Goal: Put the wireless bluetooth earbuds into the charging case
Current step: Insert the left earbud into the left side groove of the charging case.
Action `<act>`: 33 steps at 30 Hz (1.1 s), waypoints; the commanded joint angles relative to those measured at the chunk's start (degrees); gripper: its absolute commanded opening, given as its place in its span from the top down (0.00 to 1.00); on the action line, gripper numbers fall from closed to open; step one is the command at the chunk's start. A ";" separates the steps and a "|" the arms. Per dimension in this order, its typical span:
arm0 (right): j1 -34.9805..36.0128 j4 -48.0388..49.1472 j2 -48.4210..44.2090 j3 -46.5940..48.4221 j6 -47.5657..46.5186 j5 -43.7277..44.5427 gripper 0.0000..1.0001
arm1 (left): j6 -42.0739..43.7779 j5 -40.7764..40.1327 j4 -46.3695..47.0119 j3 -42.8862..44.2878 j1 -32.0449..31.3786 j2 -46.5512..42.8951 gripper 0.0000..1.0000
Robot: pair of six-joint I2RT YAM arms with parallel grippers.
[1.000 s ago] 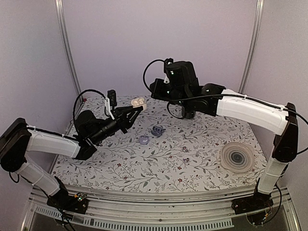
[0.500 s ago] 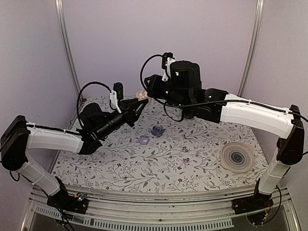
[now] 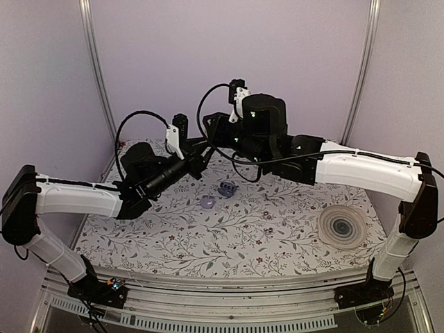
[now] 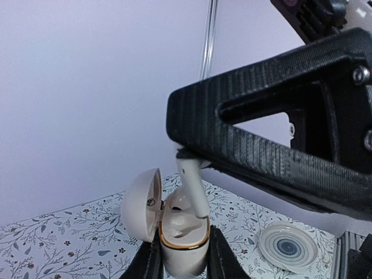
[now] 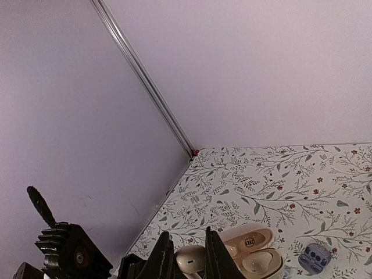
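Held left arm [image 3: 76,200] stretched upward toward centre, left gripper [image 4: 185,264] clamped on cream charging case [image 4: 183,244]; held right arm [image 3: 361,170] reaching across from the right, right gripper [image 5: 189,258] pinching an earbud [image 4: 192,189], tips close above the left's.

Lighting was diffuse, even and moderately bright, with a lilac cast in all views. Shadows beneath the arms on the table [image 3: 277,229] were faint and soft-edged. The charging case [image 4: 185,247], lower centre of the left wrist view, carried a mild sheen; the background there was slightly soft
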 commanded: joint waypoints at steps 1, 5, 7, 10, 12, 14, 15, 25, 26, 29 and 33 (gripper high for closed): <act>0.52 2.66 -1.37 -1.64 -1.10 1.52 0.82 | 2.20 -2.59 -1.65 1.80 -1.22 -0.56 1.00; 0.58 2.83 -1.13 -1.98 -1.31 2.16 0.82 | 2.94 -3.07 -2.76 2.54 -1.52 -0.90 1.00; 0.65 2.92 -1.11 -2.07 -1.40 2.64 0.82 | 2.99 -3.21 -2.80 2.57 -1.56 -1.11 1.00; 0.79 3.00 -1.11 -2.11 -1.90 2.98 0.82 | 3.05 -3.21 -2.80 2.52 -1.71 -1.60 1.00; 0.79 3.13 -1.11 -2.26 -2.15 3.46 0.82 | 3.16 -3.22 -2.80 2.49 -1.81 -2.03 1.00; 0.77 3.36 -1.11 -2.29 -2.62 4.09 0.82 | 3.59 -3.47 -3.01 2.55 -2.05 -2.33 1.00; 0.80 3.53 -1.19 -2.29 -2.75 4.21 0.82 | 3.70 -3.55 -3.06 2.56 -2.15 -2.50 1.00; 0.78 4.21 -0.82 -2.41 -3.35 3.74 0.82 | 4.28 -3.72 -3.26 2.91 -3.15 -3.05 1.00; 0.74 4.32 -0.92 -2.50 -3.35 3.83 0.82 | 4.24 -3.81 -3.24 2.92 -3.17 -3.19 1.00; 0.78 4.66 -1.11 -2.73 -3.43 3.78 0.82 | 4.26 -3.96 -3.23 2.92 -3.27 -3.25 1.00; 0.86 4.64 -1.41 -3.05 -3.46 3.17 0.82 | 4.34 -4.34 -3.21 3.08 -3.22 -3.36 1.00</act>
